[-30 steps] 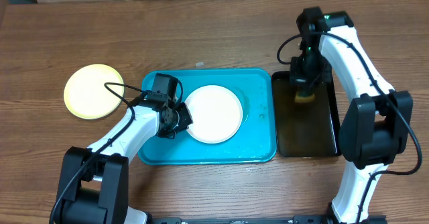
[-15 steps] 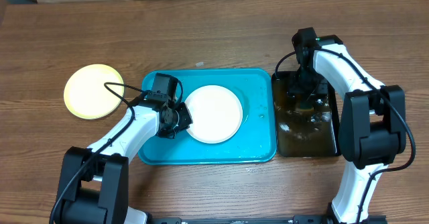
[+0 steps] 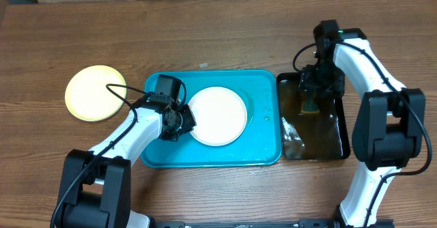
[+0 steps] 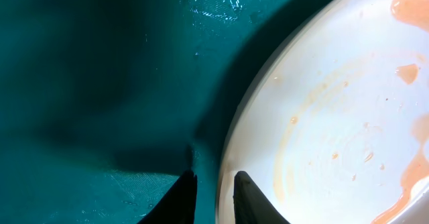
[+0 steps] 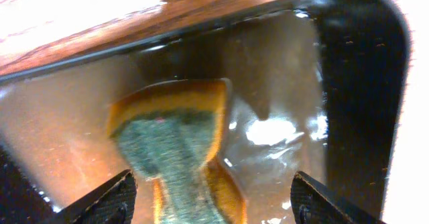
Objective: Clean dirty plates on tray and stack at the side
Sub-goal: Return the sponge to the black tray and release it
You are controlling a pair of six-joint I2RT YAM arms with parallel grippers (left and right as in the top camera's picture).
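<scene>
A white plate (image 3: pixel 218 115) lies flat in the blue tray (image 3: pixel 263 145), a little right of the tray's middle. Up close its face is streaked and spotted with thin orange smears. The left gripper (image 3: pixel 183 119) sits at the plate's left edge. Its two dark fingers (image 4: pixel 182 196) are drawn close together with the rim between them, one over the tray floor and one over the plate, not yet closed on the rim. The tray floor is wet, with small glints of water beside the plate.

A yellow plate (image 3: pixel 95 93) rests by itself on the table (image 3: pixel 205 37), close beside the tray on its left side, and looks clean from above.

Just right of the blue tray, and touching it, is a black tray (image 3: pixel 339 129) holding brownish water that reflects the light. A sponge (image 5: pixel 177 140), orange with a grey-green scrubbing face, lies in that water near the far end. The right gripper (image 3: pixel 311 91) hangs over it with its fingers (image 5: pixel 114 197) spread wide, one on each side of the sponge and clear of it.

The table is dark brown wood with plain grain. A pale strip runs along its far edge.
</scene>
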